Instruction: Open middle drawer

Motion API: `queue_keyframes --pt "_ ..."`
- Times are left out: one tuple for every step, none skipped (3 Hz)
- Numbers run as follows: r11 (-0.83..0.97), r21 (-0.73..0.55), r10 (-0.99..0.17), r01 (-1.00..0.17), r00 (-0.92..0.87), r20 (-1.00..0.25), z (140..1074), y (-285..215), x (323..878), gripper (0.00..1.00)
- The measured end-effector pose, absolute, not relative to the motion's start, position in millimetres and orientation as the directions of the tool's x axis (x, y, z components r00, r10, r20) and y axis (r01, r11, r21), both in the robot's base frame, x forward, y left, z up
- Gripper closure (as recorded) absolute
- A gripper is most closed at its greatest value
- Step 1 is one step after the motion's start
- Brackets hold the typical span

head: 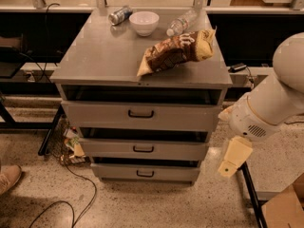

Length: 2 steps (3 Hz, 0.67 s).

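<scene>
The grey cabinet (99, 56) has three stacked drawers. The middle drawer (109, 149) has a flat mid-height front with a small black bar handle (143, 149) at its centre. It stands a little forward of the cabinet, with a dark gap above it. The taller top drawer (95, 115) and the short bottom drawer (114, 172) also stand slightly out. My gripper (232, 158) hangs from the white arm (275, 103) to the right of the cabinet. It touches nothing.
On the cabinet top lie a brown snack bag (176, 51), a white bowl (144, 23), a can (119, 14) and a water bottle (182, 23). Cables (71, 194) trail on the floor at left. A black frame leg (249, 194) and a cardboard box (285, 208) are at right.
</scene>
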<state>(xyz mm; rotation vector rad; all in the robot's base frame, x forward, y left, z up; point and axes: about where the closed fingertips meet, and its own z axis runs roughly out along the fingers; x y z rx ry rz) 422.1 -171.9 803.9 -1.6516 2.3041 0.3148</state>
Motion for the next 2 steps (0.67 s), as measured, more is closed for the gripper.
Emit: queue_keyframes --pt "0.319 0.01 -0.885 -0.948 -0.302 -0.356 804 -172 422 0.0" --pt "0.296 0.044 -0.887 -0.954 -0.291 -0.359 758 -173 426 0.0"
